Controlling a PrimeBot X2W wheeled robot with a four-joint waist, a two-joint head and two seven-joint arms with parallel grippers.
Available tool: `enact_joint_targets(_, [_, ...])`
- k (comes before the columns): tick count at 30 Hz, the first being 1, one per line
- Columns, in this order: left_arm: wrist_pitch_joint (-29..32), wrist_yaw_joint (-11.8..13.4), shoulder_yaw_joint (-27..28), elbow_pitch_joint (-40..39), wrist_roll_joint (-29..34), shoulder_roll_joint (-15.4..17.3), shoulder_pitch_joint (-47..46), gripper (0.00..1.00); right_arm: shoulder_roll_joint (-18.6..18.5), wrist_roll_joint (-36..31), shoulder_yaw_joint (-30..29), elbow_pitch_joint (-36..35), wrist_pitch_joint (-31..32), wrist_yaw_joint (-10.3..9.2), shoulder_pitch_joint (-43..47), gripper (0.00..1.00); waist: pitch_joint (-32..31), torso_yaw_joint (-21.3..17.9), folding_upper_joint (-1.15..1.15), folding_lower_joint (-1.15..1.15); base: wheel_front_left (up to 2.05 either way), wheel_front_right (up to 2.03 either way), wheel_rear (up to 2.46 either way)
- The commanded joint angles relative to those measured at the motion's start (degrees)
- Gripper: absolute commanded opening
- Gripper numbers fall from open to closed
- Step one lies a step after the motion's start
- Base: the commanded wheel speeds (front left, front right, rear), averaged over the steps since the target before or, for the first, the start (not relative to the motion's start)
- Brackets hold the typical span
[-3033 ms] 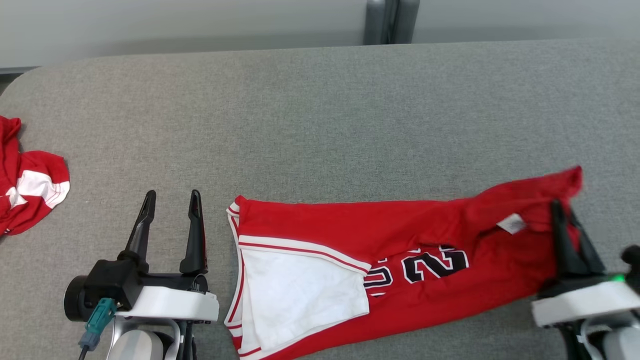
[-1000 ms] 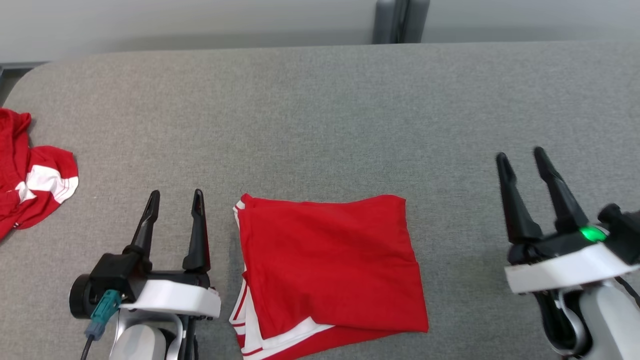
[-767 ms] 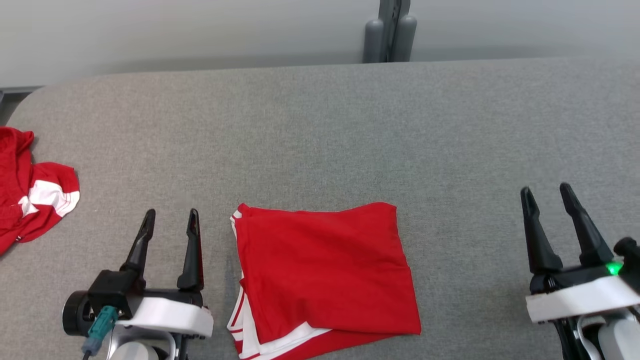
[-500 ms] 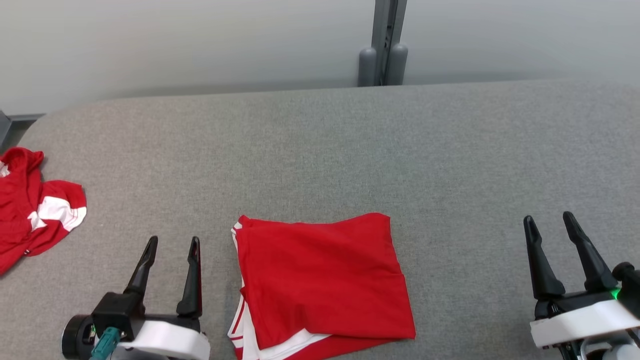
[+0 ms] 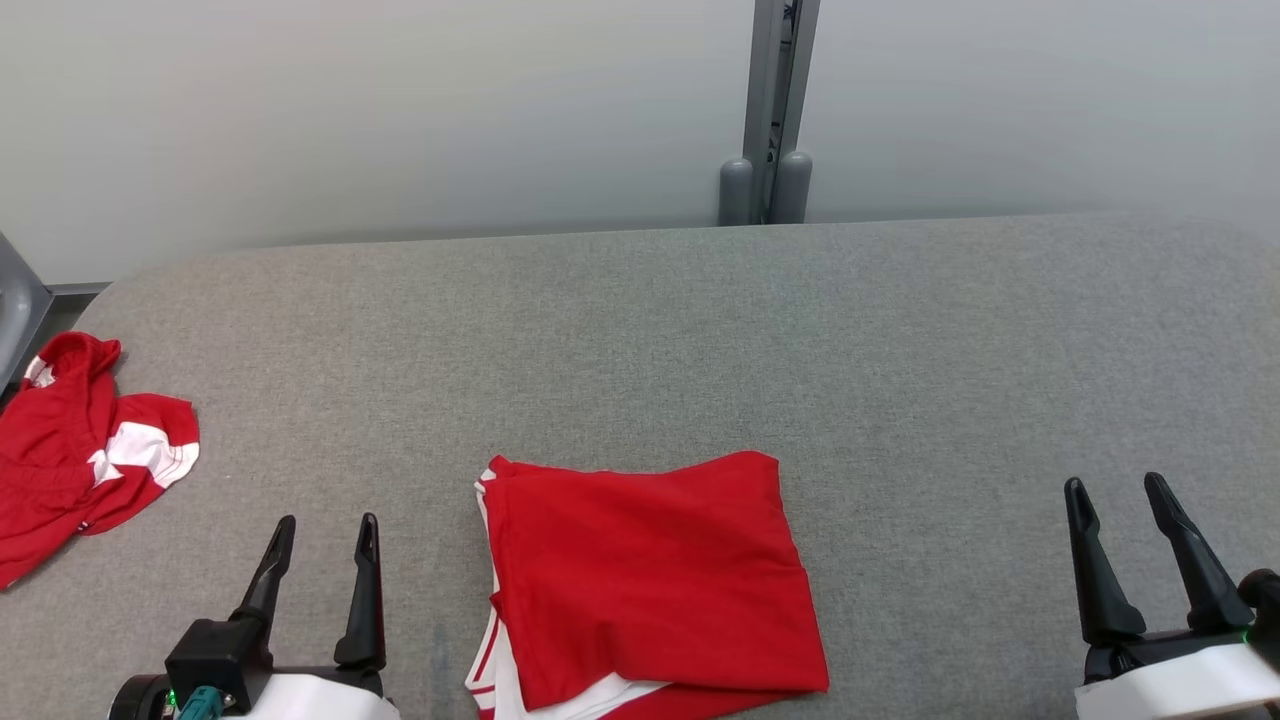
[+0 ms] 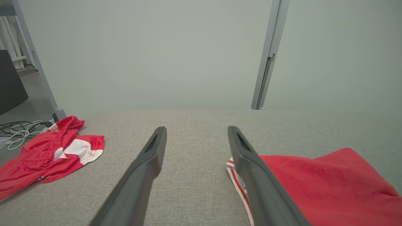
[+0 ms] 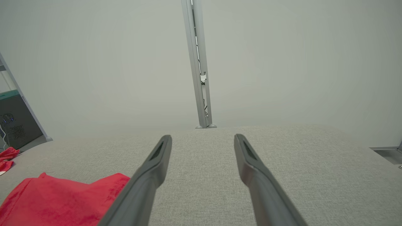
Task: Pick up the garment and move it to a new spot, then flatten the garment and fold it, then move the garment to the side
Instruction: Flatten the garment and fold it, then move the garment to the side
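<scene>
The garment point(image 5: 650, 580) lies folded on the table point(image 5: 640, 320) between your left gripper point(image 5: 328, 522) and right gripper point(image 5: 1115, 484) (both spread wide, holding nothing, clear of the cloth). Folding looks done; next you must grip its edge and slide it aside.

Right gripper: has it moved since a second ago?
Yes. Against the folded garment, the right gripper has drawn back toward the robot: its tips reached past the garment's far edge then; now they stop short of it.
</scene>
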Motion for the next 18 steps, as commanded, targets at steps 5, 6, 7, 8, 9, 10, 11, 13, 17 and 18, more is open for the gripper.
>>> enact_joint_targets(5, [0.0, 0.4, 0.2, 0.2, -0.5, 0.5, 0.8, 1.00, 0.7, -0.9, -1.0, -1.3, 1.0, 0.11, 1.2, 1.00, -0.5, 0.1, 0.00, 0.00, 0.00, 0.00, 0.00])
enact_joint_targets(6, [0.1, 0.5, 0.2, 0.3, -0.6, 0.6, 0.8, 1.00, 0.8, -1.0, -1.1, -1.5, 1.1, 0.11, 1.4, 1.00, -0.6, 0.1, 0.00, 0.00, 0.00, 0.00, 0.00])
enact_joint_targets(7, [0.1, 0.5, 0.2, 0.3, -0.6, 0.6, 0.8, 1.00, 0.9, -1.2, -1.2, -1.5, 1.3, 0.11, 1.5, 1.00, -0.7, 0.1, 0.00, 0.00, 0.00, 0.00, 0.00])
enact_joint_targets(8, [0.2, 0.6, 0.1, 0.4, -0.6, 0.6, 0.8, 1.00, 1.1, -1.2, -1.2, -1.7, 1.4, 0.11, 1.6, 1.00, -0.7, 0.0, 0.00, 0.00, 0.00, 0.00, 0.00])
enact_joint_targets(9, [0.3, 0.6, 0.0, 0.4, -0.6, 0.6, 0.7, 1.00, 1.2, -1.3, -1.3, -1.7, 1.5, 0.11, 1.7, 1.00, -0.7, 0.0, 0.00, 0.00, 0.00, 0.00, 0.00])
enact_joint_targets(10, [0.3, 0.6, -0.1, 0.4, -0.6, 0.7, 0.7, 1.00, 1.3, -1.5, -1.4, -1.8, 1.6, 0.11, 1.8, 1.00, -0.7, 0.0, 0.00, 0.00, 0.00, 0.00, 0.00])
enact_joint_targets(11, [0.3, 0.6, -0.2, 0.3, -0.6, 0.7, 0.6, 1.00, 1.4, -1.6, -1.4, -1.8, 1.8, 0.11, 1.8, 1.00, -0.7, 0.0, 0.00, 0.00, 0.00, 0.00, 0.00])
enact_joint_targets(13, [0.5, 0.7, -0.3, 0.2, -0.6, 0.8, 0.5, 1.00, 1.6, -2.0, -1.6, -1.9, 1.9, 0.11, 1.9, 1.00, -0.7, 0.0, 0.00, 0.00, 0.00, 0.00, 0.00])
enact_joint_targets(17, [0.6, 1.0, -0.6, -0.2, -0.5, 1.0, -0.2, 1.00, 1.9, -2.5, -2.1, -2.2, 2.0, 0.11, 1.6, 1.00, -0.1, 0.2, 0.00, 0.00, 0.00, 0.00, 0.00])
enact_joint_targets(18, [0.6, 1.0, -0.6, -0.4, -0.5, 1.0, -0.7, 1.00, 1.9, -2.6, -2.2, -2.2, 2.1, 0.11, 1.4, 1.00, 0.4, 0.3, 0.00, 0.00, 0.00, 0.00, 0.00])
